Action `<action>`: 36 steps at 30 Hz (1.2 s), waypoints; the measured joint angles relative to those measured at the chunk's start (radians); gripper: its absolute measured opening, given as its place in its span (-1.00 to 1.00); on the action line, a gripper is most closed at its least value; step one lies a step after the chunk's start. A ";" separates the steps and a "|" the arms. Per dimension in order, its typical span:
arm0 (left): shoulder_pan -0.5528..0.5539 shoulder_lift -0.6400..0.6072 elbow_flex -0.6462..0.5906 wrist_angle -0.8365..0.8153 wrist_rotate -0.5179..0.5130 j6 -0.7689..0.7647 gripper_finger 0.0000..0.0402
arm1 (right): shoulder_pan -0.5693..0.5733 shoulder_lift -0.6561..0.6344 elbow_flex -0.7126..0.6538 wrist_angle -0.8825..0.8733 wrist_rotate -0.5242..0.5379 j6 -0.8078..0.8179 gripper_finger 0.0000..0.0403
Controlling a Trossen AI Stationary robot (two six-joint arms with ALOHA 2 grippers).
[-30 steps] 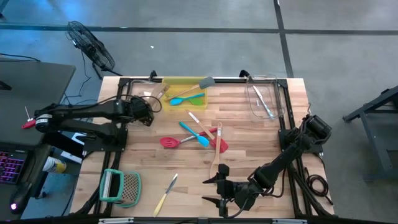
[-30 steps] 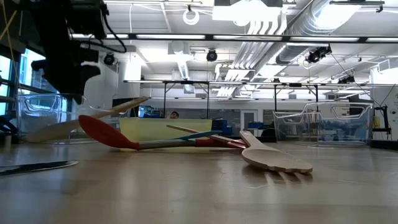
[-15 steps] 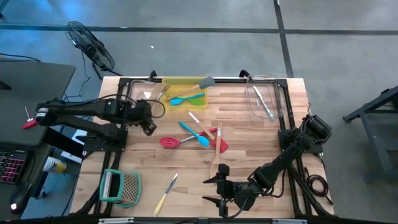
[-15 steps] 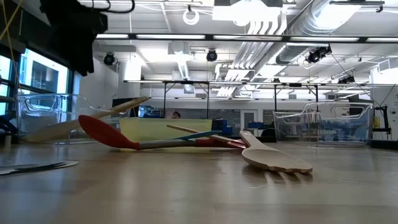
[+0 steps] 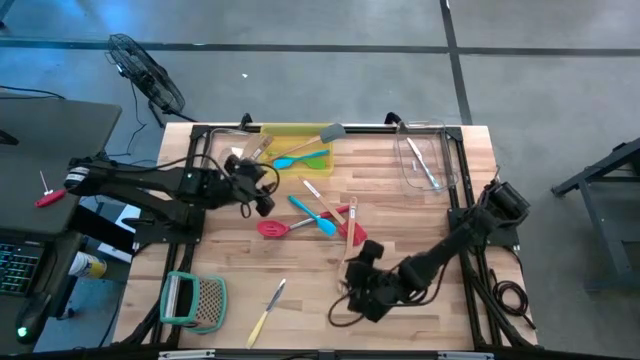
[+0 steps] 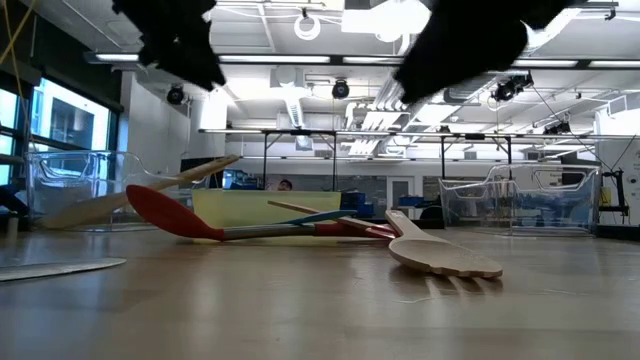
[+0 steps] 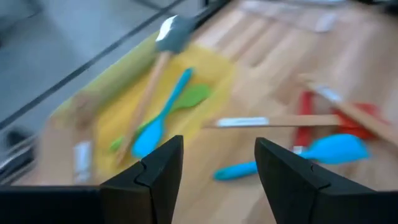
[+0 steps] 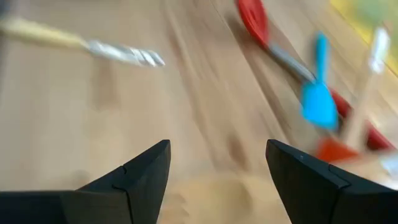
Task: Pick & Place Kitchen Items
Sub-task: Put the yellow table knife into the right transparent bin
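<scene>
The kitchen items lie loose in a pile at mid-table: a red spoon [image 5: 272, 228], a blue spatula [image 5: 316, 216], a wooden fork [image 5: 348, 243] and a red spatula [image 5: 357, 228]. A yellow tray [image 5: 283, 131] at the far edge holds blue and green spatulas [image 7: 163, 116], and a grey spatula [image 5: 328, 132] rests across it. A yellow-handled knife [image 5: 267, 311] lies by the near edge. My left gripper [image 5: 264, 202] hovers open, left of the pile [image 7: 217, 146]. My right gripper [image 5: 346, 294] hovers open near the fork's near end [image 8: 217, 149]. Neither holds anything.
A clear container [image 5: 425, 158] with a single utensil stands at the far right. A green-framed grater [image 5: 193, 300] sits at the near left corner. Bare wood lies between the knife and the pile.
My left gripper has swung from beside the yellow tray toward the pile at mid-table, rising and tipping more level as it went. My right gripper has tipped downward and shifted toward the wooden fork. Both have stayed open. No utensil has moved.
</scene>
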 joint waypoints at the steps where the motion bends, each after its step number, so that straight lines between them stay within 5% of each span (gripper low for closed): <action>1: 0.000 0.000 0.000 0.035 0.032 0.039 -0.04 | -0.008 0.000 0.000 -0.051 -0.002 0.016 0.28; 8: 0.000 0.000 0.000 0.178 0.334 0.125 -0.04 | -0.038 0.000 0.000 -0.185 -0.079 -0.088 0.28; 16: -0.060 0.000 0.000 0.183 0.575 -0.179 -0.04 | -0.058 0.000 0.000 -0.195 0.010 -0.260 0.28; 26: -0.378 0.009 0.000 0.216 0.531 -0.660 -0.04 | -0.142 0.000 0.000 -0.191 0.050 -0.500 0.28; 36: -0.537 0.067 0.091 0.261 0.413 -0.897 -0.04 | -0.217 0.000 0.000 -0.162 -0.114 -0.528 0.28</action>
